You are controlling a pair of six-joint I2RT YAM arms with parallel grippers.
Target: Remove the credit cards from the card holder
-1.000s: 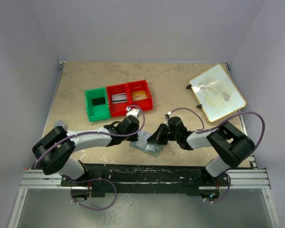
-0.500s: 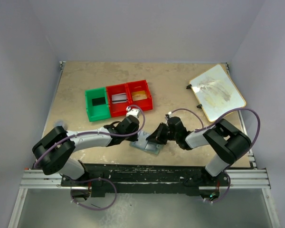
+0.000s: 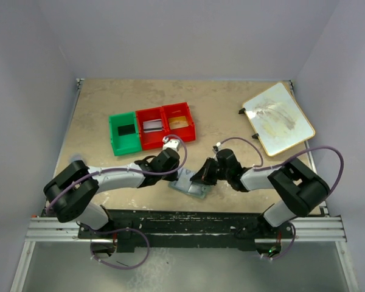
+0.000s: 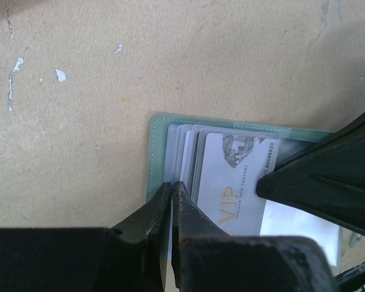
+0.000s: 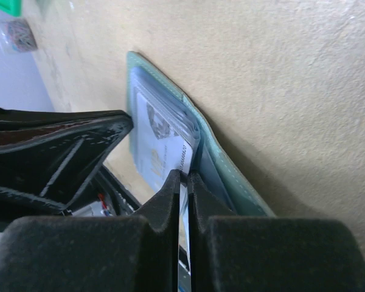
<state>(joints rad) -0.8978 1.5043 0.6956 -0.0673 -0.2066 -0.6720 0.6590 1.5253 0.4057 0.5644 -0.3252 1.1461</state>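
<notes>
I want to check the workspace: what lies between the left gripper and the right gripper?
The open card holder, with a white VIP card in it; the left wrist view shows this.

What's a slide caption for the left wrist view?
Shut left jaws on the open card holder; right jaws over its VIP card.

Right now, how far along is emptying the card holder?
Done: a dark card lies in the green plastic bin, a grey card in the red bin beside it. In hand: the right pincer pinches the white VIP card; the left pincer sits on the open grey-green wallet. Left: pulling that card free.
</notes>
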